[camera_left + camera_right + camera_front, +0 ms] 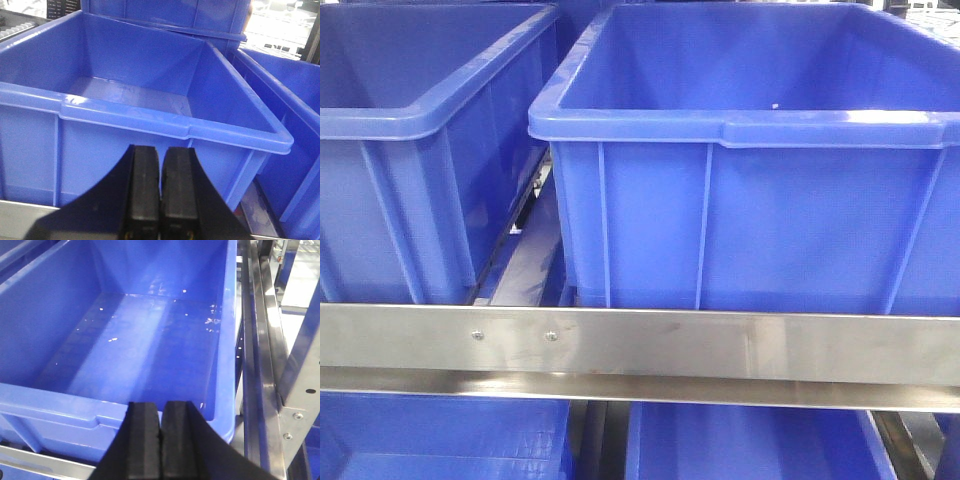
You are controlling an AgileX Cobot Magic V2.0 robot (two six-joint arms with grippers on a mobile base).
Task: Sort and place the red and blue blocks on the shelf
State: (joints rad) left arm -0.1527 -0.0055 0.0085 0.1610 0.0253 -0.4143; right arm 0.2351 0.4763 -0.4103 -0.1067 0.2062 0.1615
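Up close, the left tool [160,192] has its two black fingers pressed flat together with nothing between them, and it hovers just in front of the near wall of the left blue bin [150,125]. That bin sits on the shelf, and its floor looks bare in the left wrist view. A second bin stands just to its right, and another is stacked behind it at the far side.

Likewise, the right tool [160,440] is closed, fingers meeting edge to edge and gripping nothing. It hangs over the near rim of the right blue bin [75,410], whose floor shows only pale specks and streaks of glare.

Just below both tools runs the shelf [720,345], its brushed silver front rail crossing the front view with two rivets at the left. To the right of the right bin, the shelf's steel side rails and an upright post run away toward the far end. Beneath the rail, two more blue bins sit on the lower tier.

Neither the red nor the blue block shows in any view, so where they lie relative to the tools cannot be told.
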